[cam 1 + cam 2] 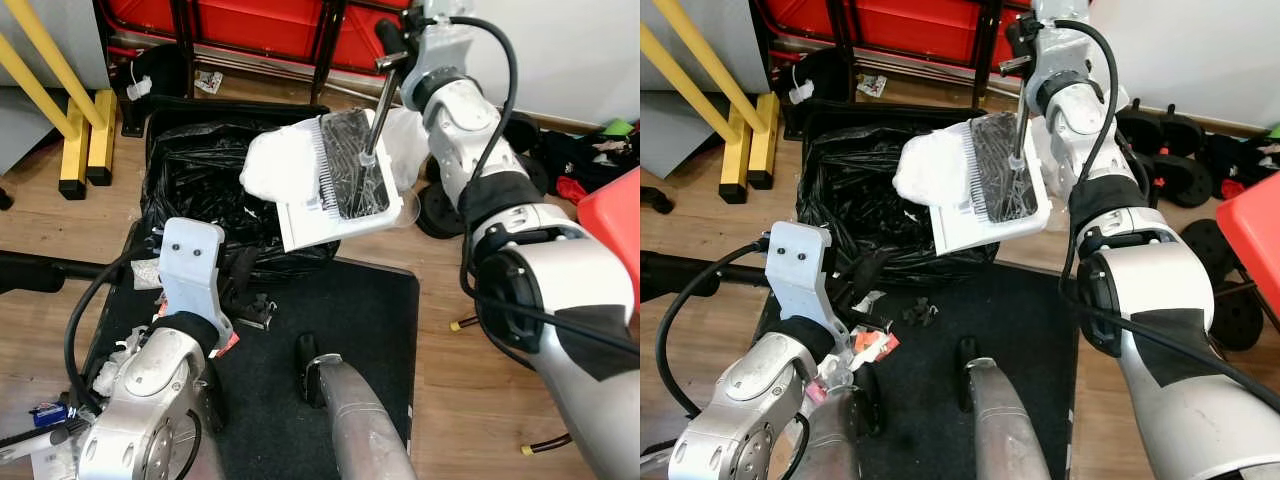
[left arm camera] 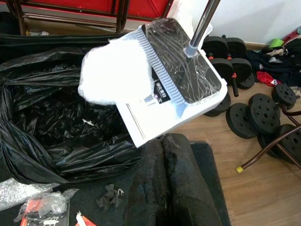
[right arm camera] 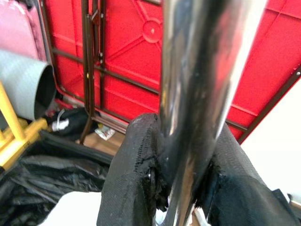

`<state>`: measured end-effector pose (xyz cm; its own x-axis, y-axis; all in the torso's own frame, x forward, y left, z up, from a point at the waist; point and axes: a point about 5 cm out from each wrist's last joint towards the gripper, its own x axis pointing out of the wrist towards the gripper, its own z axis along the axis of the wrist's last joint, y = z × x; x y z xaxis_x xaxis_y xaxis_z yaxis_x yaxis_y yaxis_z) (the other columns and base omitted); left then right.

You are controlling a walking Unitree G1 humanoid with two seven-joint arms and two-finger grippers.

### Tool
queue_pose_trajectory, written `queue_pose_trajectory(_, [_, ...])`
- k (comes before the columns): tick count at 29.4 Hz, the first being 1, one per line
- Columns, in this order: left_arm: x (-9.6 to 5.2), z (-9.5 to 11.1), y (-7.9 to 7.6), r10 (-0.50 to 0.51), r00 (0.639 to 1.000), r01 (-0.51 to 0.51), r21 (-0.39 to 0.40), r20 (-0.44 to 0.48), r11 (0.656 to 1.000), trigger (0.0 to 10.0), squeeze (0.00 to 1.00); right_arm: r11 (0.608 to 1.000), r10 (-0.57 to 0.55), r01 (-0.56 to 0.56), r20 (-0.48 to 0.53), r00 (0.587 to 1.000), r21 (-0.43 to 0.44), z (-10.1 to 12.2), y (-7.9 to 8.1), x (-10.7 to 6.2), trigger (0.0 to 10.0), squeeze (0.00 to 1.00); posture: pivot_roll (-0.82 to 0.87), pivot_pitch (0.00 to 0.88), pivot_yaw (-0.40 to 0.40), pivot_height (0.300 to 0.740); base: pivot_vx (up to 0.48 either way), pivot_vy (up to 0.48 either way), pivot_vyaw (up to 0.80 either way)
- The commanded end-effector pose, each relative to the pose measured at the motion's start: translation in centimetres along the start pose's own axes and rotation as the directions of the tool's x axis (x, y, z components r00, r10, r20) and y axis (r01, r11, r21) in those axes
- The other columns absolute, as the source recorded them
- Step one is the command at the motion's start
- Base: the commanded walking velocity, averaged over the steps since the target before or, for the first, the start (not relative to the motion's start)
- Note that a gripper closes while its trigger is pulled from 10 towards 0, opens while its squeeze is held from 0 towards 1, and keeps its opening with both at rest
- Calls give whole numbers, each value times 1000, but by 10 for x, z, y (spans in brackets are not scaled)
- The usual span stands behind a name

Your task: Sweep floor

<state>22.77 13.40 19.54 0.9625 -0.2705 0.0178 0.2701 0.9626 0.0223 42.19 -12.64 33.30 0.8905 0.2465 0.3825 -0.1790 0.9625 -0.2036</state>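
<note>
My right gripper is shut on the shiny metal handle of a white dustpan. The pan hangs tilted above an open black rubbish bag, its comb edge toward the bag. A white crumpled lump sits at the pan's lip, over the bag's mouth. The inside of the pan is dark and glossy. My left gripper is high over the black mat, its fingers pressed together and holding nothing, pointing toward the dustpan.
Small black scraps and a red-and-white wrapper lie on the mat by the bag. Black weight plates cover the wooden floor to the right. A folded red table leans at the back; a yellow stand is back left.
</note>
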Motion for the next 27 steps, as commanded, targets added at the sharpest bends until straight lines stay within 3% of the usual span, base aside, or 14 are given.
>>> queue_pose_trajectory(1, [-3,-6,-1,22,999,-23,-17,-36,1000,10000,0,996,-24,30,72,997,-88,16,-5,3,10000,0,-109,462,-240,740,0,0,0])
queue_pose_trajectory(6, [-3,-6,-2,23,999,-24,-17,-34,1000,10000,0,982,-25,37,69,997,-187,17,0,4,10000,0,-108,461,-242,740,0,0,0])
queue_pose_trajectory(10, [-3,-6,-2,25,999,-25,-18,-35,1000,10000,0,981,-7,22,78,997,-194,19,3,5,10000,0,-110,460,-244,740,0,0,0])
queue_pose_trajectory(16, [-3,-7,-2,25,999,-26,-22,-37,999,10000,0,997,13,-7,83,996,-71,19,7,6,10000,0,-113,458,-246,740,0,0,0])
queue_pose_trajectory(22, [0,-9,-2,28,999,-29,-23,-38,999,10000,0,995,-81,75,98,992,58,14,-17,-1,10000,0,-109,429,-240,740,0,0,0])
queue_pose_trajectory(27, [4,-11,0,38,998,-38,-13,-46,999,10000,0,985,-85,66,119,989,157,7,-23,-8,10000,0,-110,405,-230,740,0,0,0])
